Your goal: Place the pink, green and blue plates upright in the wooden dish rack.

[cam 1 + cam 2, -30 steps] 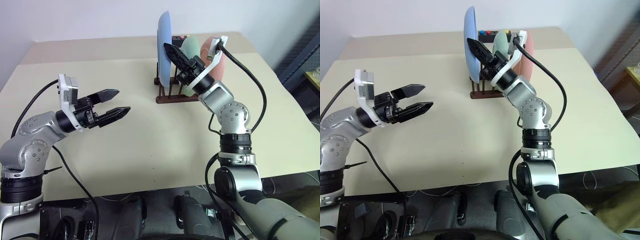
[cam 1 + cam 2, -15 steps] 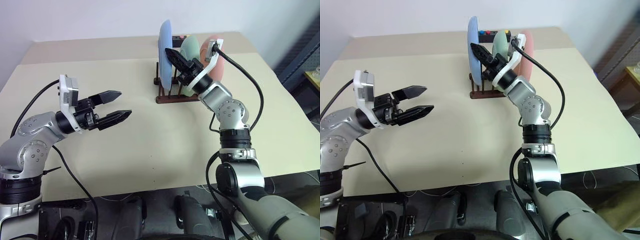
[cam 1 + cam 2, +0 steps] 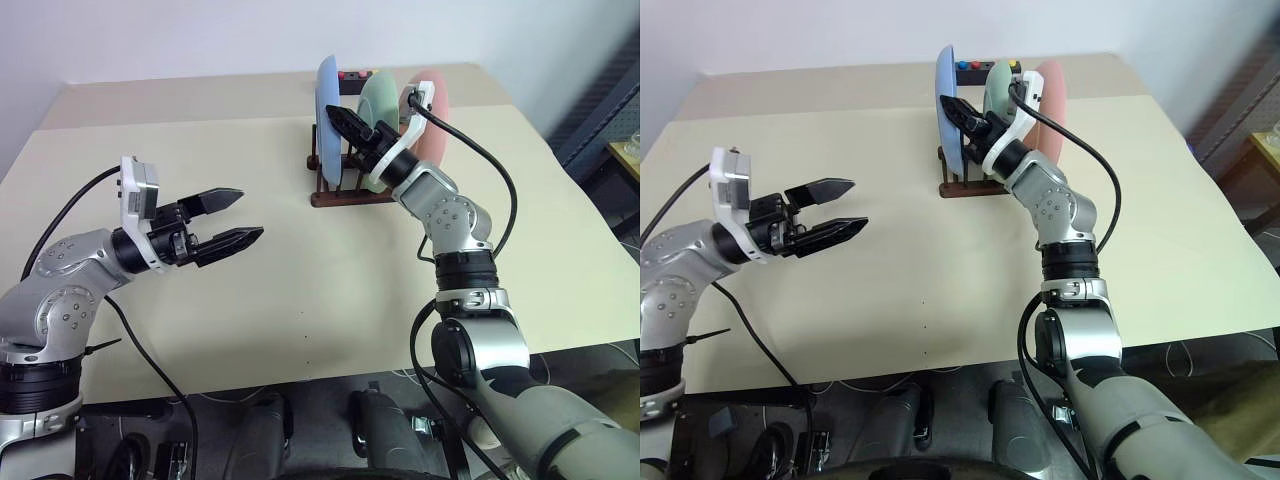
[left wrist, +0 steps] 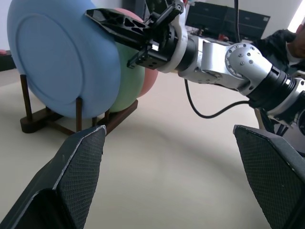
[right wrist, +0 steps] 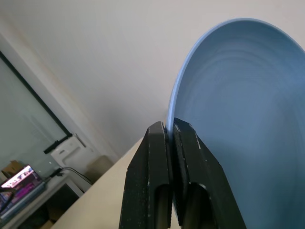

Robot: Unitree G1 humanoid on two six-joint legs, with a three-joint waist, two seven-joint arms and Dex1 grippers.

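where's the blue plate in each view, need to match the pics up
Left eye view: blue plate, top centre, edge-on in the wooden dish rack.
Right eye view: top centre.
Left wrist view: upper left, face-on.
Right wrist view: right half.
Shared landmark: the right claw, shut on its rim.

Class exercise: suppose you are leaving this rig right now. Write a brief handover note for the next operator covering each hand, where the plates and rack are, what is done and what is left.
Left hand: open, holding nothing, hovering over the table away from the rack.
Right hand: shut on the blue plate's rim, at the wooden dish rack.
Plates: the blue plate stands upright at the rack's left end; the green plate and pink plate stand upright beside it.
Done: all three plates are in the rack.
Left: release the blue plate and probably draw the right arm back.
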